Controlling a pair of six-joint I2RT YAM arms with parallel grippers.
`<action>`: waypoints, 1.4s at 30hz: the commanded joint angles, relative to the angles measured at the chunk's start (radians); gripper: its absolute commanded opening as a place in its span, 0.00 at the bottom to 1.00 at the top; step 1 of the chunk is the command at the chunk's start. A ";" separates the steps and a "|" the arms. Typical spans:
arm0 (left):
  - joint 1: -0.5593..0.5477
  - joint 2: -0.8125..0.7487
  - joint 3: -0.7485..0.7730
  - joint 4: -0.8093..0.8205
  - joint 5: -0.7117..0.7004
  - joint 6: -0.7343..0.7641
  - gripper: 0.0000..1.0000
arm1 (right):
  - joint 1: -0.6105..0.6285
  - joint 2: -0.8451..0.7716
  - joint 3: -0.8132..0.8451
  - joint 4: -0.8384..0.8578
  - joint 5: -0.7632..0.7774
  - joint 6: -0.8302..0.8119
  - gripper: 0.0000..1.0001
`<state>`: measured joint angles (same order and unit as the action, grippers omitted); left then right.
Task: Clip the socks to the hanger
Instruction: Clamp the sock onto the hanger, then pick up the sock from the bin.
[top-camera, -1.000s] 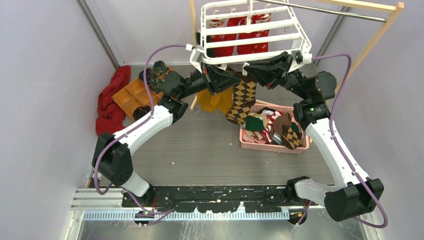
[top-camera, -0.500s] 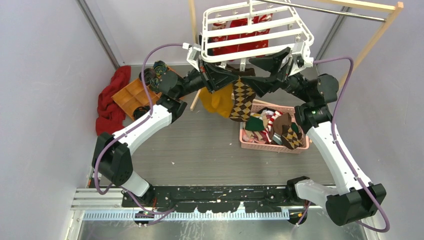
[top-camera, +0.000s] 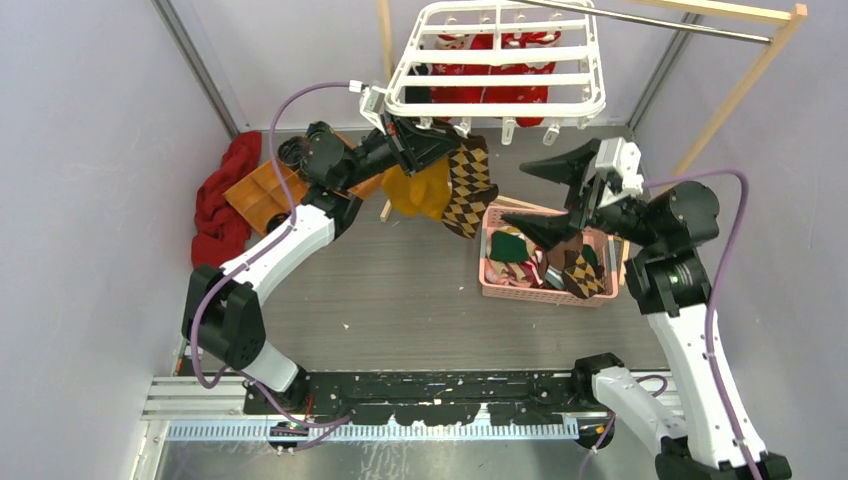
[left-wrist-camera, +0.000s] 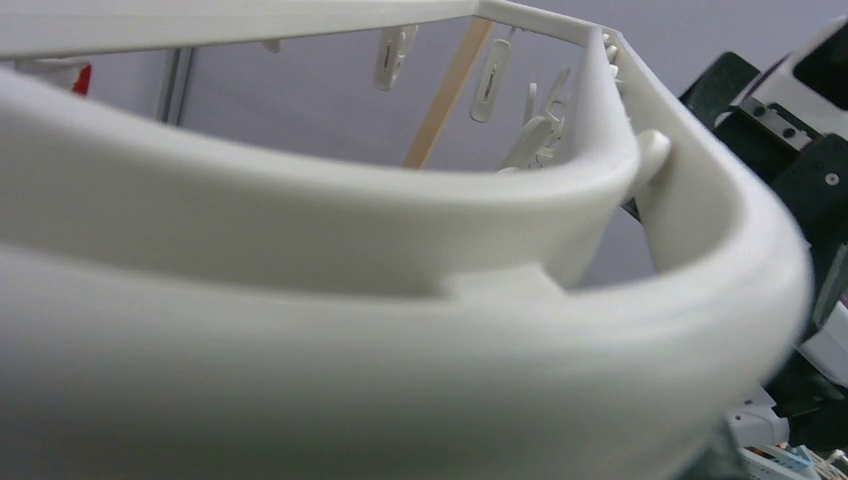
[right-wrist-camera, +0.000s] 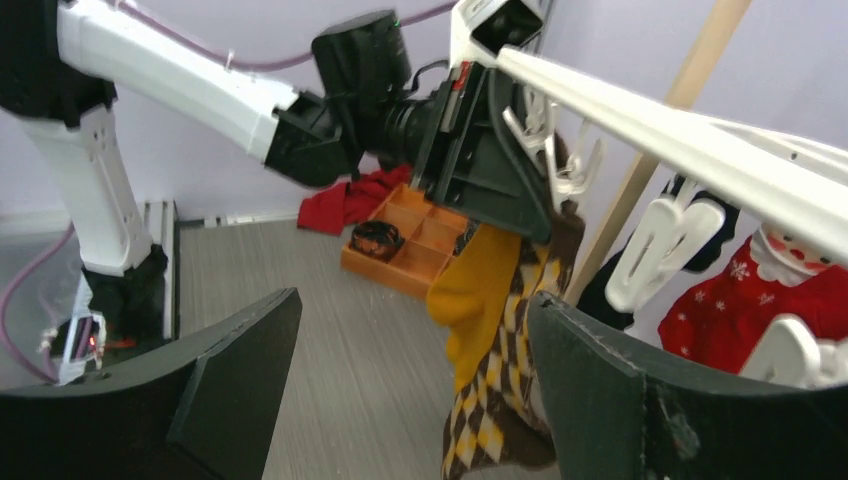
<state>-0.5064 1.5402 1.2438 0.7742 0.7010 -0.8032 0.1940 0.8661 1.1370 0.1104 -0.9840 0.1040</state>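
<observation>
setting: grey-walled cell with a grey table (top-camera: 420, 290), seen from above and behind both arms.
hanger: large white plastic rectangular hanger (top-camera: 500, 107) hangs at 12 o'clock over the table's far edge, with small white clips dangling from its rim.
already up: red and white festive socks (top-camera: 490, 60) hang beneath its far half.
socks in hand: mustard-yellow sock (top-camera: 420, 190) and brown and cream argyle sock (top-camera: 465, 185) hang side by side, touching, below the hanger's 7 o'clock corner.
left gripper: left gripper (top-camera: 432, 143) sits tight against that same corner, jaws pressed together. its wrist view is mostly blurred white frame, so i cannot tell whether it pinches rim, clip or sock top.
right gripper: right gripper (top-camera: 515, 197) is at 2 o'clock, jaws spread wide around nothing. it is clear of the argyle sock, with its tips pointing towards it.
supply: pink plastic basket (top-camera: 530, 293) lies at 3 o'clock, just under the right gripper, heaped with more socks.
step: i judge the argyle sock is just hung and the right arm is free, with the left steadying the hanger corner.
next: i'd drop the right gripper into the basket at 3 o'clock for one loose sock top. then i'd carry it up to a free clip on the near rim, at about 5 o'clock on the hanger. the frame needs to be kept from swinging.
</observation>
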 joint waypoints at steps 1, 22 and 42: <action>0.028 -0.046 0.012 -0.018 0.016 0.036 0.00 | -0.019 -0.085 0.031 -0.411 -0.002 -0.248 0.89; 0.118 -0.022 0.008 -0.001 0.059 0.023 0.00 | -0.240 -0.047 -0.204 -0.972 0.631 -0.393 0.87; 0.140 0.002 0.011 0.047 0.070 -0.008 0.00 | -0.325 0.308 -0.309 -0.729 0.701 -0.340 0.49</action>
<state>-0.3752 1.5387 1.2434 0.7681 0.7540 -0.8055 -0.1219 1.1519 0.8307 -0.6949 -0.3042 -0.2485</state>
